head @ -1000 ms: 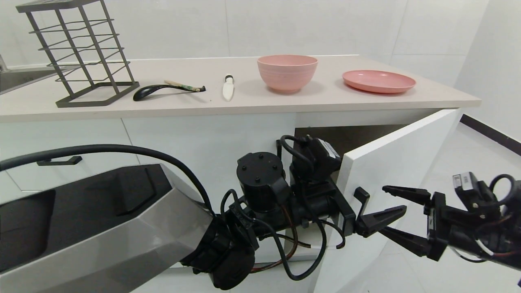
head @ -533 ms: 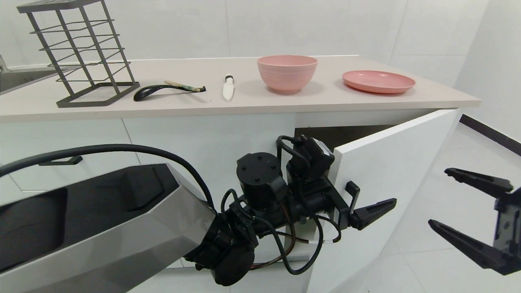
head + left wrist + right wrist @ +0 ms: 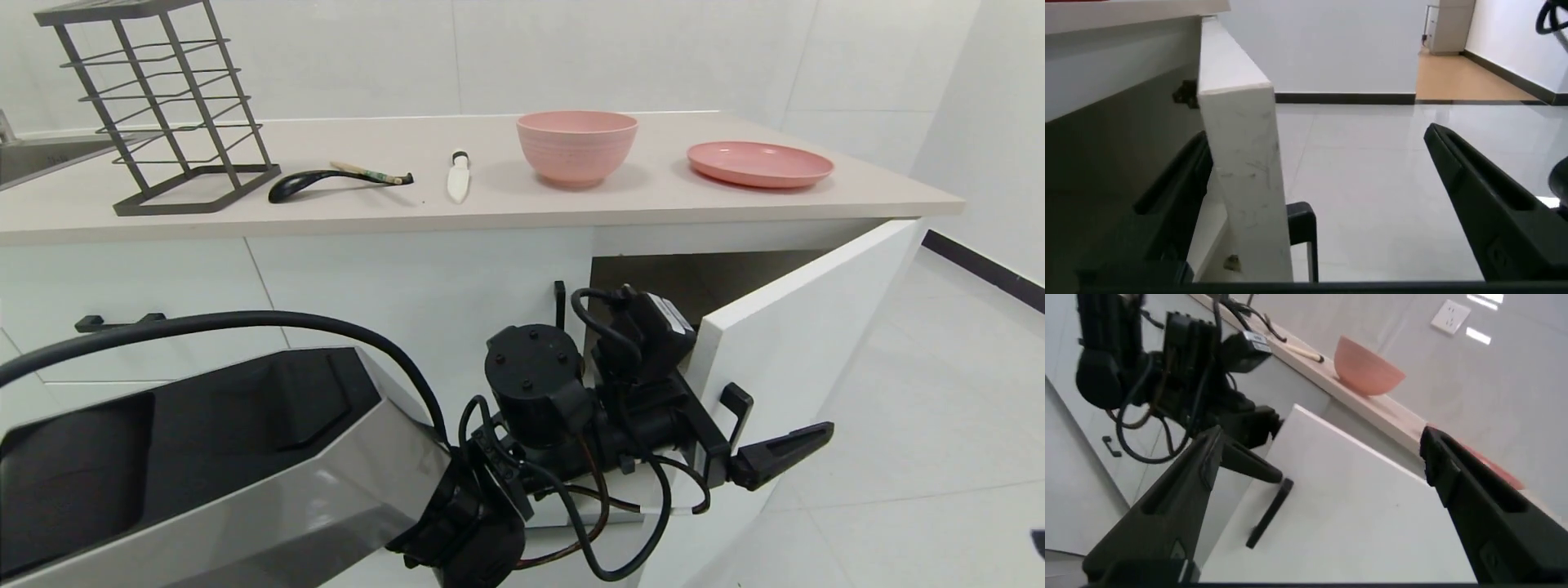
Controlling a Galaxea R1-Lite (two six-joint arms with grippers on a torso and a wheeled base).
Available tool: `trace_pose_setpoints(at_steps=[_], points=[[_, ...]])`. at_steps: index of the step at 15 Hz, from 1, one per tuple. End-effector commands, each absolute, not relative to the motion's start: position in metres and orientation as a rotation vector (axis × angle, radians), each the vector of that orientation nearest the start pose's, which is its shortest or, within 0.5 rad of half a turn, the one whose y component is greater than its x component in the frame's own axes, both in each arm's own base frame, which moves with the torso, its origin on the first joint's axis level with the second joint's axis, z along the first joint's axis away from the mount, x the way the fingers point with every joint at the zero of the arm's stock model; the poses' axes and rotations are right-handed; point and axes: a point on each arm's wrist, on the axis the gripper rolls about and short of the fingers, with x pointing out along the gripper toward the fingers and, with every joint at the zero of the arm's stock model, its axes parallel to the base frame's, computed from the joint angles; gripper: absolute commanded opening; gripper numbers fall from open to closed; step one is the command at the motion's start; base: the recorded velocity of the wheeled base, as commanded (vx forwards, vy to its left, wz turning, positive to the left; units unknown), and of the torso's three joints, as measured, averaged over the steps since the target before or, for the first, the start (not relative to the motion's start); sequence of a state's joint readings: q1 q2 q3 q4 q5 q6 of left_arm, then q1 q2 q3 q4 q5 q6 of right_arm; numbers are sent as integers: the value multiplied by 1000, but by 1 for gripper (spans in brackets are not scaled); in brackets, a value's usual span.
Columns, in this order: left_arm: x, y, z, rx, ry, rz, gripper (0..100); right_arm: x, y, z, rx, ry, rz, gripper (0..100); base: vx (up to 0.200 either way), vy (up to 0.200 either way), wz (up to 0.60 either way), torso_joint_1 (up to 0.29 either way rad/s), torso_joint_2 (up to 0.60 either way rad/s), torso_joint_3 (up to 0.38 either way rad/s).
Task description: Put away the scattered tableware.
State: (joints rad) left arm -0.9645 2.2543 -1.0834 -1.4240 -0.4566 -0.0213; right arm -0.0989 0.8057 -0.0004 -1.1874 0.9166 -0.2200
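Countertop (image 3: 490, 204): wire rack (image 3: 155, 106), black spoon (image 3: 286, 186), chopsticks (image 3: 367, 172) against its handle, white knife (image 3: 459, 181), pink bowl (image 3: 576, 145), pink plate (image 3: 759, 162). Below: left gripper (image 3: 1315, 139) spread, straddling open cabinet door (image 3: 784, 327) edge. Right gripper (image 3: 1321, 437) spread wide, empty, facing door.

Bright, even light from overhead fills the scene, so the bowl (image 3: 576, 147) and plate (image 3: 759, 163) cast only faint, soft shadows on the surface (image 3: 653, 198). The open cupboard (image 3: 702, 278) is dark inside, the glossy floor (image 3: 1372, 163) carries pale glare, and straight lines bend at the head view's edges.
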Motion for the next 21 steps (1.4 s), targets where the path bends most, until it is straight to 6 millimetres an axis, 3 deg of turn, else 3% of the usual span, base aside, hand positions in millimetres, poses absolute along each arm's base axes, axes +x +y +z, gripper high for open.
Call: trace_pose_setpoints(at_steps=[1, 4, 10, 14, 18, 21], points=[[228, -358, 126, -89, -251, -1431, 100, 5, 18, 172, -472, -567, 768, 100, 0, 0, 0, 0, 0, 0], [222, -362, 126, -92, -254, -1447, 100, -13, 19, 159, -462, -577, 859, 100, 0, 0, 0, 0, 0, 0], [212, -371, 120, -96, -252, -1482, 100, -32, 20, 127, -426, -496, 848, 100, 0, 0, 0, 0, 0, 0], [207, -376, 114, -94, -239, -1497, 100, -35, 19, 121, -412, -489, 880, 100, 0, 0, 0, 0, 0, 0], [203, -393, 106, -102, -253, -1525, 100, -36, 17, 110, -371, -434, 833, 100, 0, 0, 0, 0, 0, 0], [210, -388, 107, -101, -258, -1503, 100, -36, 17, 110, -373, -432, 832, 100, 0, 0, 0, 0, 0, 0]])
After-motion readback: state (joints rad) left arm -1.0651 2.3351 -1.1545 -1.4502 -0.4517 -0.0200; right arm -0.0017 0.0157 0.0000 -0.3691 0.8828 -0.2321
